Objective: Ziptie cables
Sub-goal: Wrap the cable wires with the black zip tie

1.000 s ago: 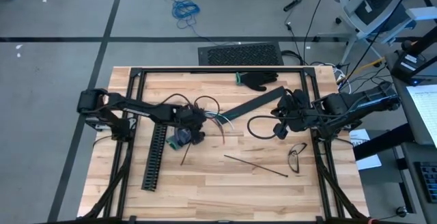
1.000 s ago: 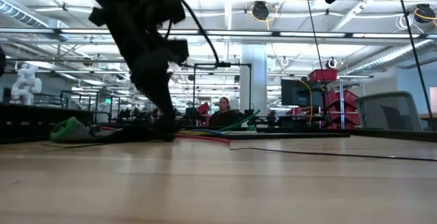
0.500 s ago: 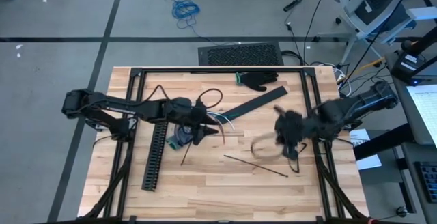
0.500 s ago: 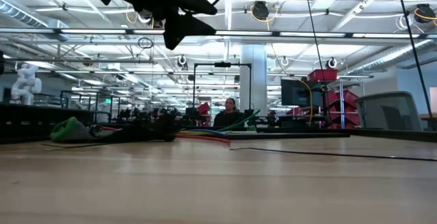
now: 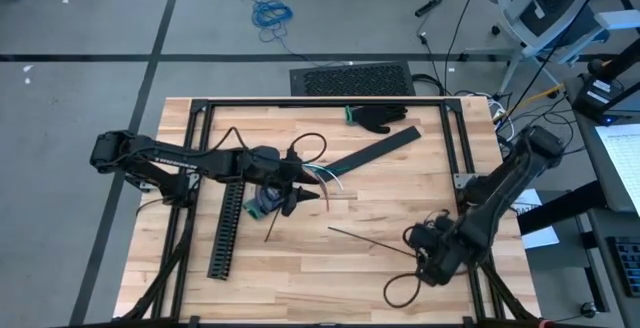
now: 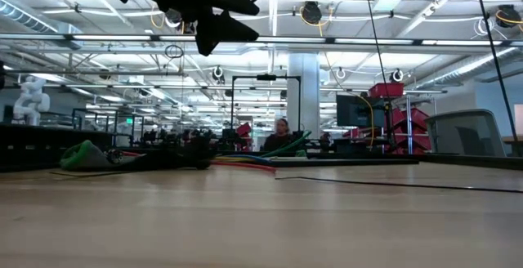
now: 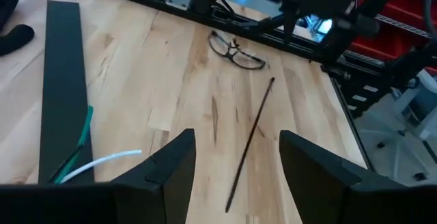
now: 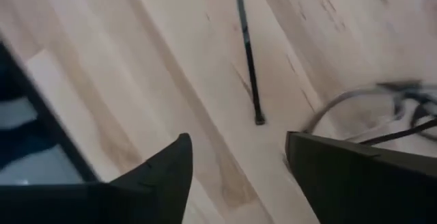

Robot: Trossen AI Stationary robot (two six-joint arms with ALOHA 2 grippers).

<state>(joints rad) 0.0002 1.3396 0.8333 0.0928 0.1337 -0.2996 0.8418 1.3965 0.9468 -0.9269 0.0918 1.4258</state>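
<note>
Left pincer (image 5: pixel 300 194) hung above the tabletop (image 5: pixel 330 258) mid-left, fingers (image 7: pixel 174 166) spread with nothing between them; its wrist view showed a thin black rod on the wood in the gap. It hovered well above the cables (image 5: pixel 322 175), a loose bundle of white, green and dark wires lying near the tabletop's centre, next to the lower end of a flat black strip (image 5: pixel 372 152) that ran diagonally toward the far edge. In the low view the cables (image 6: pixel 253 160) lay flat on the wood, red and green strands visible, with the pincer (image 6: pixel 214 24) well above them.

Right pincer (image 5: pixel 425 260) sat at the near right corner, fingers (image 8: pixel 160 173) apart, holding nothing; a thin black rod (image 5: pixel 372 241) lay on the wood just ahead of it. A dark cable loop (image 5: pixel 403 290) trailed under that arm.

Other stuff: long black slotted channel (image 5: pixel 228 226) at left, black glove (image 5: pixel 378 117) at the far edge, a pair of glasses (image 7: pixel 235 48) seen from the left wrist. Black frame rails (image 5: pixel 320 103) bordered the work area.
</note>
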